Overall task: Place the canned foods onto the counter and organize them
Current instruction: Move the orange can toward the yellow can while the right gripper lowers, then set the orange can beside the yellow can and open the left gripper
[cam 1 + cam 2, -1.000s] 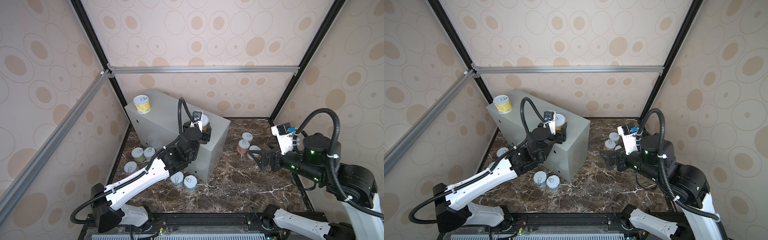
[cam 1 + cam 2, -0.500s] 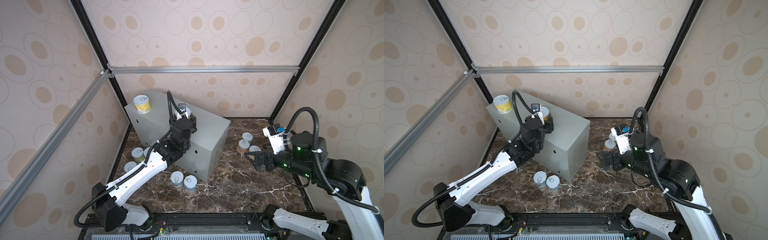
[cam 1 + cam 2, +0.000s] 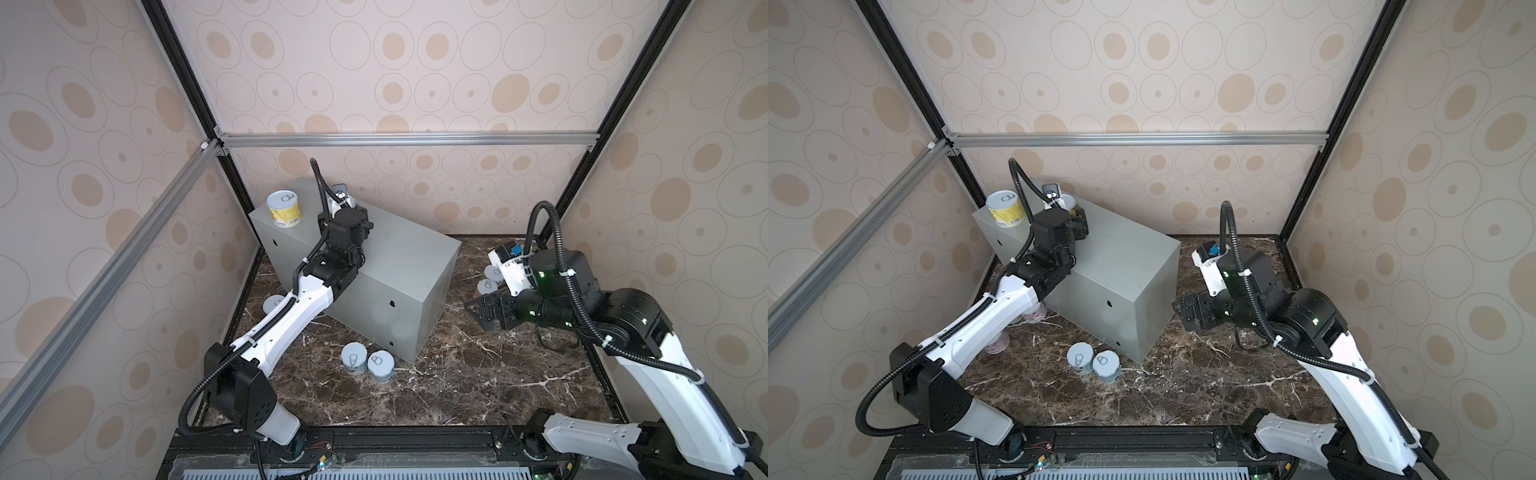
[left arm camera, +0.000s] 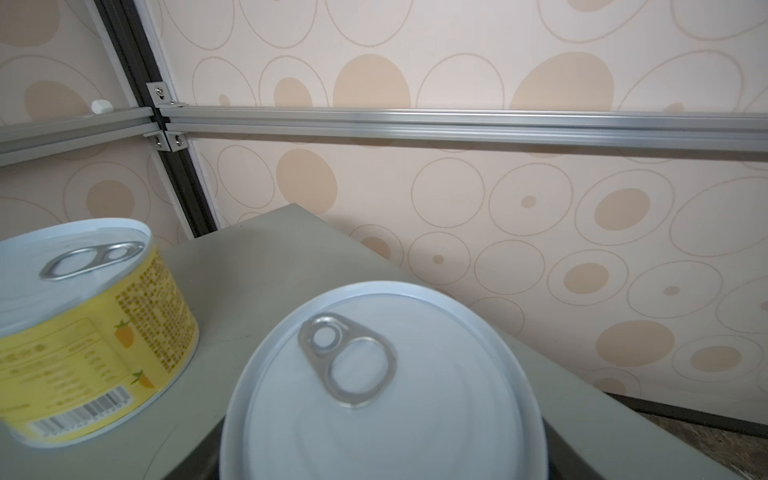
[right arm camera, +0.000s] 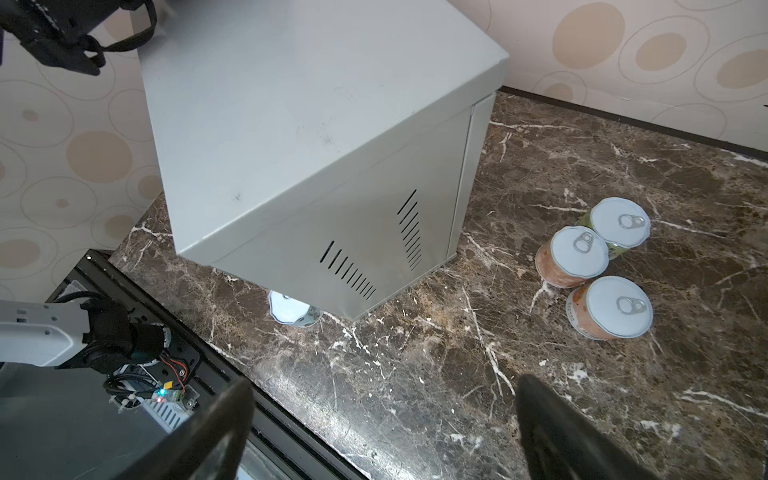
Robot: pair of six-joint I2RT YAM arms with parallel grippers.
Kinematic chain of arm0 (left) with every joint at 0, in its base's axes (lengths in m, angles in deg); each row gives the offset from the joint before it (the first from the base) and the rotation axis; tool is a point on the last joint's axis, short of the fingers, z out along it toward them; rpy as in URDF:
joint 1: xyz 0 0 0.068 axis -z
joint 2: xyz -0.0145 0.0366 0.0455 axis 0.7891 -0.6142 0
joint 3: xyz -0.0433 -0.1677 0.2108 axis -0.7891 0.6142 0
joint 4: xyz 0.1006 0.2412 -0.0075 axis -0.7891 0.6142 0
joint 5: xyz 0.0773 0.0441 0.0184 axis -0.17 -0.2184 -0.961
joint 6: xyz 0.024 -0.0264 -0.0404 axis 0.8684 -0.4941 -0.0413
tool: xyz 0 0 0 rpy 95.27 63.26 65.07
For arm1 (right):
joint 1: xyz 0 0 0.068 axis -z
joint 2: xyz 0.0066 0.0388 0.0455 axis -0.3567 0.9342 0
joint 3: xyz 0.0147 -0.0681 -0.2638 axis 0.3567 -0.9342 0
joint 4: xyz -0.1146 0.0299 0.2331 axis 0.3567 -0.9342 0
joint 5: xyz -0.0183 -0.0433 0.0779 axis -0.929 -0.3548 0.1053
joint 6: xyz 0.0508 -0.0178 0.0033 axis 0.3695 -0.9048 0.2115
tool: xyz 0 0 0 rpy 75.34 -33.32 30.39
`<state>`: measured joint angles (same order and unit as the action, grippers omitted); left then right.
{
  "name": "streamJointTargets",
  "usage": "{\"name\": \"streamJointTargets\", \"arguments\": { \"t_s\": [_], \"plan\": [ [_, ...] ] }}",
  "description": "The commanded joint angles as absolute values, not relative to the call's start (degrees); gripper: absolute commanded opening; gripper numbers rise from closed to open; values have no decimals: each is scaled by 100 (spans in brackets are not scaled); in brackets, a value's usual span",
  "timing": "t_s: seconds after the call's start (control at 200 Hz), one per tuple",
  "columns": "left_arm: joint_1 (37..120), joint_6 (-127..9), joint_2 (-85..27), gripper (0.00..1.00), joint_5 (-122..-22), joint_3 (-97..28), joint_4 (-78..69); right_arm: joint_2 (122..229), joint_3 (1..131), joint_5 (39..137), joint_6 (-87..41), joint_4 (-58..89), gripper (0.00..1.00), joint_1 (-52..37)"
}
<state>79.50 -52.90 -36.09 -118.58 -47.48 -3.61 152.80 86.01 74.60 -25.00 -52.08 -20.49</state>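
Observation:
On the back left corner of the grey counter [image 3: 399, 266] a yellow can [image 3: 284, 208] stands upright. Beside it, my left gripper [image 3: 1076, 219] is shut on a can [image 3: 1068, 202] over the counter top. The left wrist view shows that can's white pull-tab lid [image 4: 382, 386] close up, with the yellow can [image 4: 95, 332] next to it. My right gripper [image 3: 484, 309] hangs open and empty over the marble floor. In the right wrist view its fingers [image 5: 557, 432] are spread wide, a short way from a green can [image 5: 619, 222], a peach can [image 5: 573, 257] and an orange can [image 5: 615, 307].
Two pale blue cans [image 3: 354, 358] [image 3: 382, 365] stand on the floor at the counter's front corner. Pink cans [image 3: 997, 343] [image 3: 1034, 313] sit under my left arm beside the left wall. A black rail [image 3: 374, 436] edges the floor in front.
My left gripper carried its can from the counter's right end to the back left, beside the yellow can. My right arm drifted left, away from the three cans, and stayed open.

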Motion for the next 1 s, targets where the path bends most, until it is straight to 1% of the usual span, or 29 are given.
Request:
{"name": "streamJointTargets", "arguments": {
  "t_s": [0.0, 0.13, 0.395, 0.635, 0.79, 0.995],
  "plan": [
    [7746, -5430, -3784, 73, -11806, -5170, -596, 15451, 8885, 7595, -2542, -5135, 100, -2024],
    [7557, -5494, -4061, 75, -11846, -5336, -611, 15657, 8989, 7640, -2597, -5126, 100, -2027],
    [7285, -5601, -4624, 76, -11926, -5890, -413, 15979, 9129, 7743, -2708, -5153, 100, -2018],
    [7109, -5539, -5098, 81, -12051, -6447, -189, 16034, 9097, 7790, -2739, -5152, 100, -1988],
    [7045, -5520, -5116, 83, -12127, -6479, -210, 16027, 9097, 7803, -2755, -5187, 100, -1942],
    [7030, -5562, -4983, 89, -12037, -6320, -313, 16062, 9130, 7849, -2764, -5205, 100, -1900]
  ]
}}
